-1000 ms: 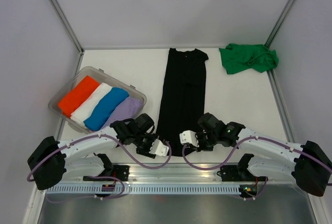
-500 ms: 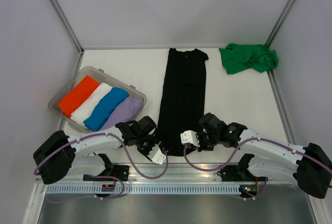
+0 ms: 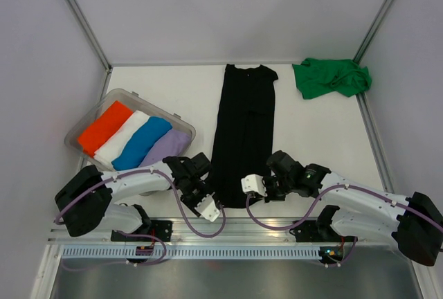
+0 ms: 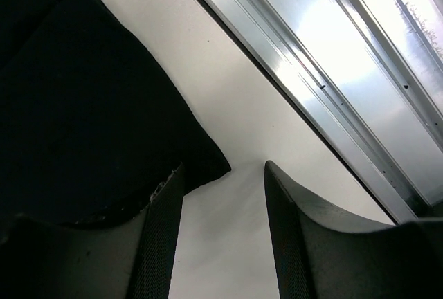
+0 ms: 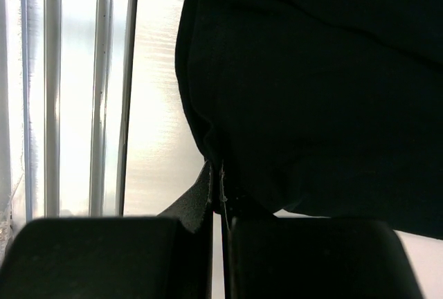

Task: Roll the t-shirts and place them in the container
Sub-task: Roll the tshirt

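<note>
- A black t-shirt (image 3: pixel 243 133), folded into a long narrow strip, lies flat down the centre of the white table (image 3: pixel 173 91). Its collar is toward the top of the overhead frame and its hem at the lower centre. It has not moved in the last second, and no roll has begun.
- The left arm is the one thing that has changed. Its base link has swung in from the lower left, and its tip has slid down and slightly left to the hem's left corner.
- In the left wrist view the left gripper (image 4: pixel 223 174) is about half open, with the cloth corner lying between its fingers, close to the left-hand one. The metal rail (image 4: pixel 332 70) runs along the upper right. This looks like lining up for a pinch that is not yet made.
- The right arm has barely moved. In its wrist view the right gripper (image 5: pixel 220 195) is pressed together on a fold of the black hem.
- With one corner held and the other only bracketed, rolling likely waits on the left pinch.
- A clear plastic tub (image 3: pixel 73 136), at middle left, holds four rolled shirts, unchanged: orange (image 3: pixel 104 127), white (image 3: pixel 123 137), blue (image 3: pixel 142 144) and lilac (image 3: pixel 166 148).
- A green t-shirt (image 3: pixel 331 77) lies crumpled at the upper right, untouched.
</note>
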`<action>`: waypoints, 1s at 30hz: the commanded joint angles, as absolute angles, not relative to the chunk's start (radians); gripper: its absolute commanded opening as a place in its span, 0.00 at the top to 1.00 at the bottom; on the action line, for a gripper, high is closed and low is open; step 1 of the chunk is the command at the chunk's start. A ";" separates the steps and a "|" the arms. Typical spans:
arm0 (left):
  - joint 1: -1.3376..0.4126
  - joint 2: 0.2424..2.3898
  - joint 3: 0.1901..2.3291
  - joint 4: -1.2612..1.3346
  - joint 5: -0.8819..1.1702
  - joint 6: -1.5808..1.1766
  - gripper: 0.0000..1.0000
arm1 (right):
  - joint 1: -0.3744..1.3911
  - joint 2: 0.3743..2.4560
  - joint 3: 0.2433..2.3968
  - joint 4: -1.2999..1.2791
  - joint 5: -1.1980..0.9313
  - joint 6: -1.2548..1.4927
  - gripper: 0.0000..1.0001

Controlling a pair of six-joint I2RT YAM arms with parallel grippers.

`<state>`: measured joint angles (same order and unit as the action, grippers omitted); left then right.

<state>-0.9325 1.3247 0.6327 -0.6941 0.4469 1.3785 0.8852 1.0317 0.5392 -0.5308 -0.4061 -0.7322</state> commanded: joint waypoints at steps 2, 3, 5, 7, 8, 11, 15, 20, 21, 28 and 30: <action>-0.933 1.381 0.647 -0.720 0.422 1.363 0.44 | 0.879 1.009 0.532 -0.514 -0.420 -0.756 1.00; -0.934 1.390 0.659 -0.694 0.423 1.342 0.43 | 0.879 1.005 0.528 -0.514 -0.420 -0.755 1.00; -0.936 1.404 0.673 -0.654 0.425 1.313 0.43 | 0.879 1.003 0.526 -0.514 -0.420 -0.749 1.00; -0.946 1.440 0.683 -0.644 0.391 1.304 0.45 | 0.880 1.002 0.525 -0.520 -0.417 -0.749 1.00; -0.948 1.453 0.678 -0.641 0.382 1.305 0.47 | 0.881 1.000 0.525 -0.520 -0.413 -0.750 1.00; -0.950 1.459 0.652 -0.612 0.374 1.310 0.60 | 0.879 0.993 0.523 -0.515 -0.405 -0.738 1.00; -0.960 1.468 0.634 -0.565 0.373 1.276 0.84 | 0.879 0.986 0.520 -0.511 -0.397 -0.727 1.00; -0.959 1.483 0.647 -0.561 0.342 1.200 0.98 | 0.876 0.974 0.518 -0.515 -0.393 -0.724 1.00; -0.956 1.476 0.656 -0.564 0.353 1.178 0.98 | 0.873 0.968 0.520 -0.518 -0.393 -0.719 1.00; -0.792 1.476 0.859 -0.722 0.612 0.942 0.98 | 0.833 1.002 0.564 -0.569 -0.413 -0.700 1.00; -0.778 1.479 0.864 -0.726 0.649 0.908 0.98 | 0.812 1.046 0.574 -0.562 -0.374 -0.680 1.00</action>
